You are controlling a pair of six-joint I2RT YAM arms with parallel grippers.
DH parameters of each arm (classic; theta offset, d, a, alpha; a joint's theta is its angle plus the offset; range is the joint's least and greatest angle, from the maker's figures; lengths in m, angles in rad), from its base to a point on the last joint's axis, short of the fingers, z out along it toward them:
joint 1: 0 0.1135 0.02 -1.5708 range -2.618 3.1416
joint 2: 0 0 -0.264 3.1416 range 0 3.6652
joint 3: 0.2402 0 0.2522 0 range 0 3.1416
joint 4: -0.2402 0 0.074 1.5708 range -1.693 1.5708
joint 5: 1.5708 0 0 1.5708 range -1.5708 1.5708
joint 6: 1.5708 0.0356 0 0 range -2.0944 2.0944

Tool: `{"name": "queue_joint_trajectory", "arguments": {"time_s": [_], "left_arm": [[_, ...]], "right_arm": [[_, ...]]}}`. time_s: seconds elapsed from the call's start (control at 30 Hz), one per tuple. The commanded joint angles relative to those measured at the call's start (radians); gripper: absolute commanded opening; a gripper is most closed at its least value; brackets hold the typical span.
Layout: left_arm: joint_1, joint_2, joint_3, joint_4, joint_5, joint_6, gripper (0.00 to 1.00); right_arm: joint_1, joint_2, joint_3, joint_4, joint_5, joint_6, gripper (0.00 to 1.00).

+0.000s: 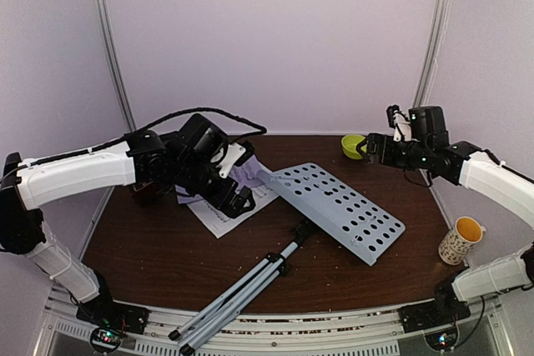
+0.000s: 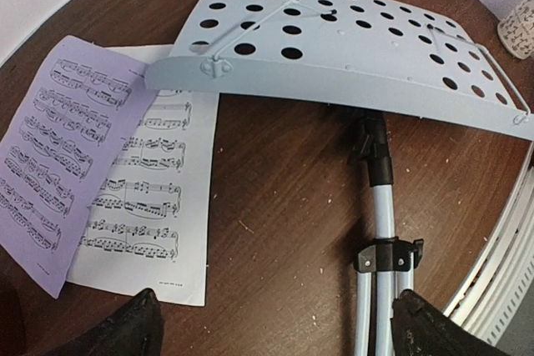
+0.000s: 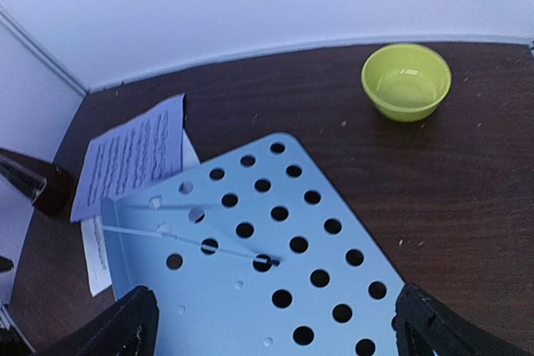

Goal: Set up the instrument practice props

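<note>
The music stand lies flat on the brown table, its pale blue perforated plate (image 1: 338,206) (image 2: 350,47) (image 3: 250,289) at the middle and its folded silver-black tripod (image 1: 242,289) (image 2: 380,206) reaching toward the front edge. A lavender music sheet (image 2: 62,147) (image 3: 133,156) overlaps a white sheet (image 2: 154,198) left of the plate. A dark-red metronome (image 3: 37,185) shows only in part at the far left. My left gripper (image 1: 238,199) (image 2: 279,323) hovers open over bare table between the white sheet and the tripod. My right gripper (image 1: 367,146) (image 3: 275,323) is open above the right side of the table.
A small green bowl (image 1: 353,146) (image 3: 406,81) sits at the back right, beyond the right gripper. A patterned, yellow-lined cup (image 1: 460,239) (image 2: 519,27) stands near the right edge. Pale walls close in the back and sides.
</note>
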Motion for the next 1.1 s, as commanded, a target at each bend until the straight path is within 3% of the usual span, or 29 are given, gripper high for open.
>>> {"name": "queue_joint_trajectory", "arguments": {"time_s": [0.0,0.13,0.33,0.73,0.97,1.07], "left_arm": [[0.005,-0.021,-0.010,0.090,0.053,-0.014,0.98],[0.005,-0.012,-0.016,0.106,0.060,-0.014,0.98],[0.005,0.002,-0.006,0.129,0.077,-0.005,0.98],[0.005,-0.049,-0.081,0.203,0.032,-0.023,0.98],[0.005,-0.073,-0.104,0.241,0.033,-0.026,0.98],[0.006,-0.092,-0.127,0.260,0.028,-0.024,0.98]], "right_arm": [[0.103,0.041,0.053,-0.188,-0.116,-0.059,1.00],[0.198,0.053,0.084,-0.279,-0.105,-0.095,1.00],[0.246,0.125,0.126,-0.330,-0.238,-0.146,1.00],[0.417,0.248,0.218,-0.408,-0.045,-0.150,1.00],[0.478,0.262,0.194,-0.357,-0.054,-0.135,1.00],[0.478,0.303,0.237,-0.417,-0.066,-0.157,1.00]]}}
